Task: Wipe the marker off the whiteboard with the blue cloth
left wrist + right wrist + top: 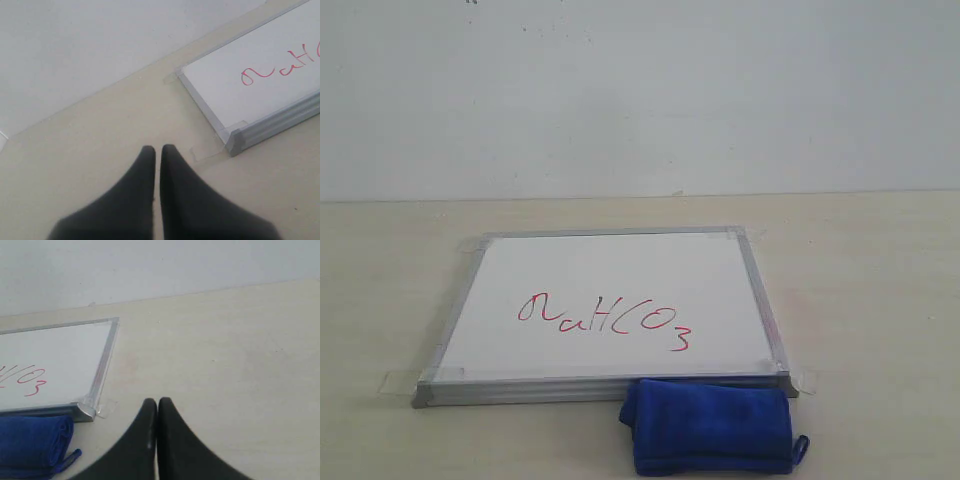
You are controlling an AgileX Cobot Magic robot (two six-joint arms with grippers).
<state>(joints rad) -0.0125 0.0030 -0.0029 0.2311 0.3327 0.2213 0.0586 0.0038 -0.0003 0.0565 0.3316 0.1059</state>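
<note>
The whiteboard (610, 290) lies flat on the beige table, silver-framed and taped at its corners. Red marker (605, 320) script runs across its near half, and part of it shows in the left wrist view (280, 70) and the right wrist view (30, 380). The blue cloth (710, 425) lies folded against the board's near edge, toward the right corner, also seen as the blue cloth (32, 445). Neither arm shows in the exterior view. My left gripper (157, 149) hovers shut and empty off the board's left near corner (235, 142). My right gripper (157, 401) is shut and empty, right of the board.
A pale wall (640, 90) rises behind the table's far edge. Clear tape tabs (395, 382) stick out from the board's corners onto the table (880, 290). The cloth's small loop (801, 450) points right, near the front edge.
</note>
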